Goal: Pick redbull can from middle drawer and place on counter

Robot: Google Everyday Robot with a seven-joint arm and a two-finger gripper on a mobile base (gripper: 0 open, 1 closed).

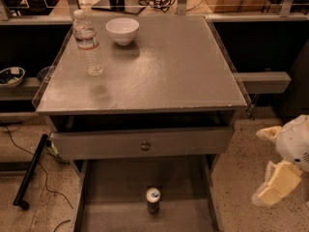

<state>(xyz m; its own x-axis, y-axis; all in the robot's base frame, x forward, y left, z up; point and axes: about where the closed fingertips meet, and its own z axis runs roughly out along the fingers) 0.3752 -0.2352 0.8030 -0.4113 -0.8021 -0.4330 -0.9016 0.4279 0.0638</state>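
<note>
Redbull can [153,199] upright on floor of middle drawer [111,197], at 6 o'clock of view, mid-width of tray. Tray stands pulled out, presumably to allow reach from above.

Gripper [259,166] at 4 o'clock, beside cabinet, well apart from can. Pincer spread wide, holding nothing; likely staged for approach.

Counter [178,71] bears water bottle [88,45] at 10 o'clock and bowl [122,30] at 11. Centre and right bare, judged usable for set-down.

Knobbed upper drawer [145,144] partly out, overhanging tray's rear and hiding it.

Tray front cut off at bottom edge. Arm cut off at right edge. Can label unreadable.
</note>
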